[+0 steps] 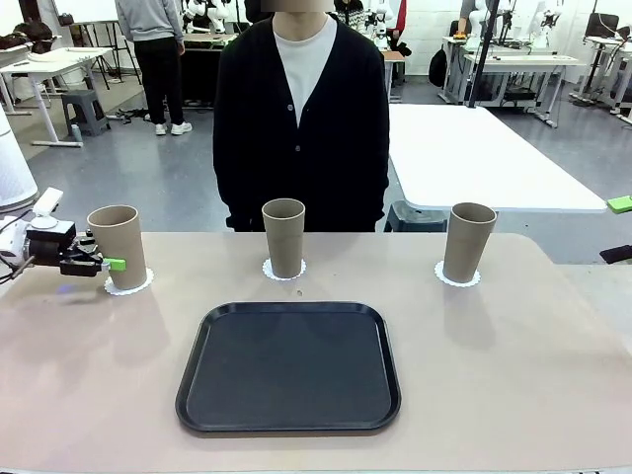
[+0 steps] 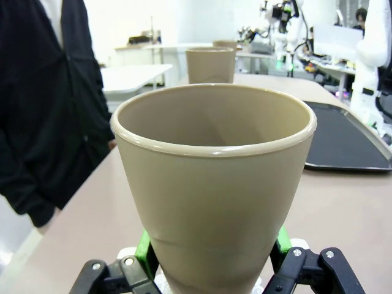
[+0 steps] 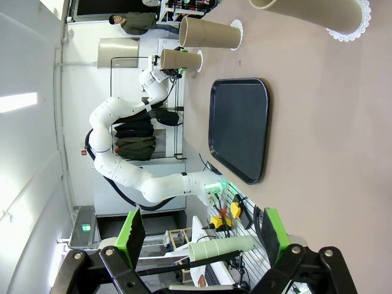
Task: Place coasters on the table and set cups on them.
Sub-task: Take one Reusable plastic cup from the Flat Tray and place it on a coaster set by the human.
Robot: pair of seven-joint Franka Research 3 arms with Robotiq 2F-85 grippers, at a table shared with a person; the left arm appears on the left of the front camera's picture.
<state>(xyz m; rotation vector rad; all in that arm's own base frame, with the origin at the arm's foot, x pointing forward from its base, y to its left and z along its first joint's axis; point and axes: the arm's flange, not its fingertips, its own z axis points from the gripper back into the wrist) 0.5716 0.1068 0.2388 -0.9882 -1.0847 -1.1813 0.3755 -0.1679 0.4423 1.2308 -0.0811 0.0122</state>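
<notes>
Taking the black tray (image 1: pixel 288 367) as the landmark: it fills the middle of the table (image 1: pixel 513 375), and bare tabletop lies open to its left, to its right and along its far edge.

Beyond the tray three cups stand in a row, each on a coaster: the left cup (image 1: pixel 118 246), the middle cup (image 1: pixel 283 237) and the right cup (image 1: pixel 468 242). They are well apart (wide gaps between them).

The left gripper (image 1: pixel 111 264) flanks the left cup's base, blocking that side.

Behind the middle cup a person (image 1: pixel 301 118) stands at the far edge.
</notes>
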